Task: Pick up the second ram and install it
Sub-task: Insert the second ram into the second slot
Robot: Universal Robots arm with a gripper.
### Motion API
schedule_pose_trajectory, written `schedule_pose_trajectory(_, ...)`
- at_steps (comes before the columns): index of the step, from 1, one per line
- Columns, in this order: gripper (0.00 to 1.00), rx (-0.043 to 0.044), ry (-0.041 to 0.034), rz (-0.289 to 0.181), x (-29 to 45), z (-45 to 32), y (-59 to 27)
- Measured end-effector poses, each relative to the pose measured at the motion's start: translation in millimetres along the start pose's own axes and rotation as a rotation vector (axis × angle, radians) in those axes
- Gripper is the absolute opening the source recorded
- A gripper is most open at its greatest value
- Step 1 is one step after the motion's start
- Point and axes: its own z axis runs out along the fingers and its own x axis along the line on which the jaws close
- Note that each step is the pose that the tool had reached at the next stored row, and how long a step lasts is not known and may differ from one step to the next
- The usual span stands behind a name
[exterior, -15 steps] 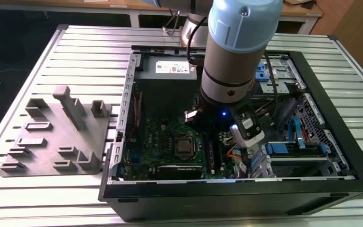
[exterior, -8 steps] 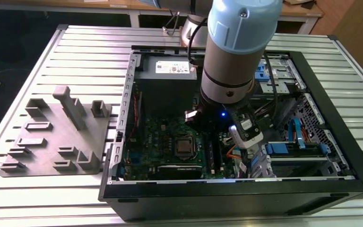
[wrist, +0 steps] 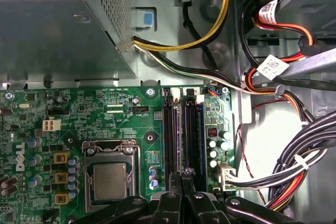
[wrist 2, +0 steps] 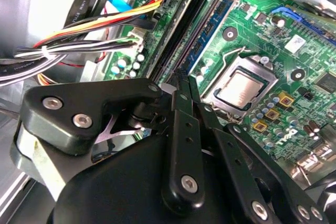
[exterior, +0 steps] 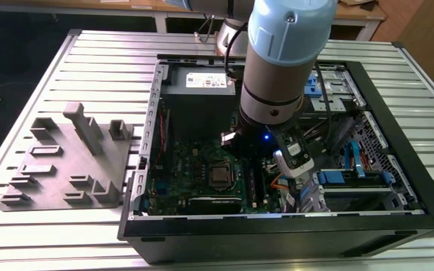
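My gripper (exterior: 266, 148) is down inside the open computer case (exterior: 398, 186), over the green motherboard (exterior: 194, 169). In both wrist views its thin black fingertips (wrist: 184, 174) (wrist 2: 184, 77) are pressed together above the long black slot rails (wrist: 170, 135). The second ram (wrist: 182, 140) (wrist 2: 191, 30) looks like a thin dark stick seen edge-on. It runs out from between the fingertips, along and just over the rails. How deep it sits in the slot is hidden. The processor socket (wrist: 107, 179) (wrist 2: 241, 87) lies beside the rails.
The grey power supply (exterior: 198, 84) (wrist: 58, 30) sits past the end of the rails. Cable bundles (wrist: 294, 166) (wrist 2: 79, 45) crowd the side away from the socket. A grey parts fixture (exterior: 66, 164) lies on the slatted table at the exterior view's left.
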Motion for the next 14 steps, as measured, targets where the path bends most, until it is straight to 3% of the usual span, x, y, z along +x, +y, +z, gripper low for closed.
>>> schedule_pose_trajectory(14, 0.09, -0.0001, -0.0001, 0.0, 0.3, 2.8, 0.0)
